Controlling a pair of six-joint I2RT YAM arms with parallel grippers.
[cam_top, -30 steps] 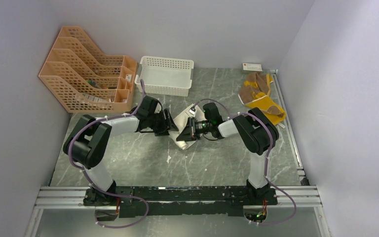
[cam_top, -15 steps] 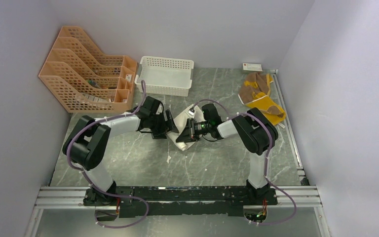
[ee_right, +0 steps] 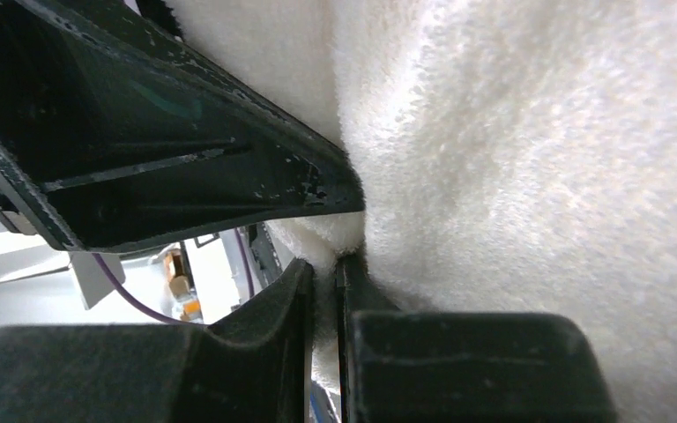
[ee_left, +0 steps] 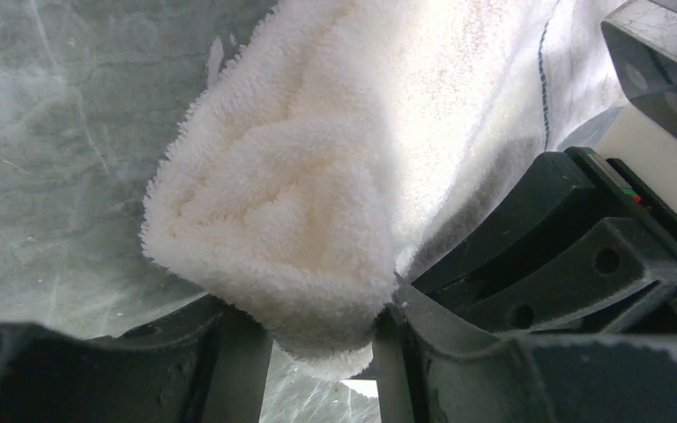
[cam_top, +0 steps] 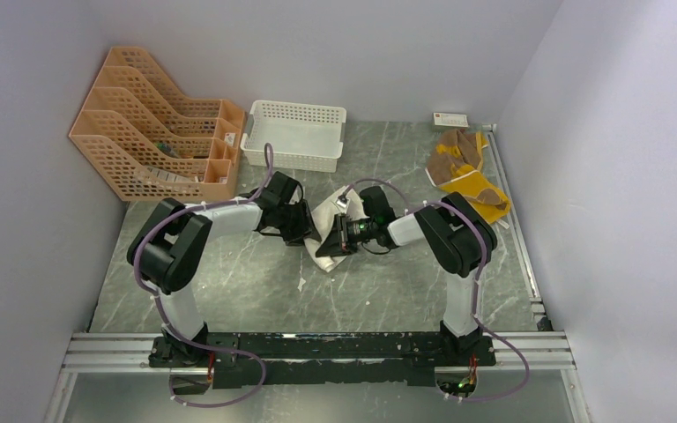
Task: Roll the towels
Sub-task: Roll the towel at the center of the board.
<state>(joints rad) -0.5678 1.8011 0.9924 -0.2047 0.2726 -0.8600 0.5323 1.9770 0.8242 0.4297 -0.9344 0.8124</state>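
Note:
The cream-white towel (cam_top: 328,216) lies bunched on the marble table between both grippers. My left gripper (cam_top: 307,231) is closing on the towel's left folded end (ee_left: 282,238), with thick cloth between the fingers. My right gripper (cam_top: 335,236) is shut on a thin edge of the same towel (ee_right: 529,132), its jaws nearly together. The two grippers sit close, almost touching. The brown and mustard-yellow towel (cam_top: 465,172) lies crumpled at the right back of the table, far from both grippers.
A white lattice basket (cam_top: 293,134) stands behind the grippers. An orange file rack (cam_top: 154,123) stands at the back left. A small white box (cam_top: 450,118) lies by the back wall. A metal rail (cam_top: 516,220) runs along the table's right edge.
My left arm has swung right and its gripper is closing on the towel's left end. The right gripper has barely moved.

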